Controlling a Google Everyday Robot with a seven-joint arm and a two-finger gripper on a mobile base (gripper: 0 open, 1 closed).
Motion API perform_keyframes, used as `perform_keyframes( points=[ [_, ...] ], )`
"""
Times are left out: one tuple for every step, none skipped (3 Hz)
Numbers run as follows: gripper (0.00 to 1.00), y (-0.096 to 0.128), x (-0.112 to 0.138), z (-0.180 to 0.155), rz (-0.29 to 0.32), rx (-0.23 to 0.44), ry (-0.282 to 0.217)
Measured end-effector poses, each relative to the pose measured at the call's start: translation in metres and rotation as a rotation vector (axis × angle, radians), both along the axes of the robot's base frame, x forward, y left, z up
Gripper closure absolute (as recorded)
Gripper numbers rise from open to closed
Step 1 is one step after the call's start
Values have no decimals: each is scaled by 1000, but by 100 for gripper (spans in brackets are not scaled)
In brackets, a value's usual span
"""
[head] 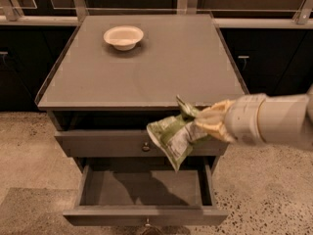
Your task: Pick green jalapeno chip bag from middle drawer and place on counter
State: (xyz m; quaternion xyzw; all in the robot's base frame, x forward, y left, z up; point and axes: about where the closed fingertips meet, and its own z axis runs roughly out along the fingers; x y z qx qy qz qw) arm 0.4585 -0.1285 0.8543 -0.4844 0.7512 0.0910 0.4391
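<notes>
Green jalapeno chip bag (172,137), 1: upper-right end clamped between the closed fingers of the gripper (205,124), long axis slanting down-left from it, open middle drawer (146,189) below.

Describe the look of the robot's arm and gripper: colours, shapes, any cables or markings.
The arm, at the right, is a smooth, off-white rounded tube with a lighter ring-like collar at the wrist. The gripper, in front of the counter's front edge, has stubby pale yellow-tan fingers beside the chip bag. No cables, markings or sleeves show.
</notes>
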Motion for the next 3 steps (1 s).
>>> perform_keyframes(
  points=[
    [100, 13, 13, 83, 9, -78, -113],
    [100, 16, 15, 94, 11, -82, -132],
    [100, 12, 17, 94, 1, -53, -147]
  ],
)
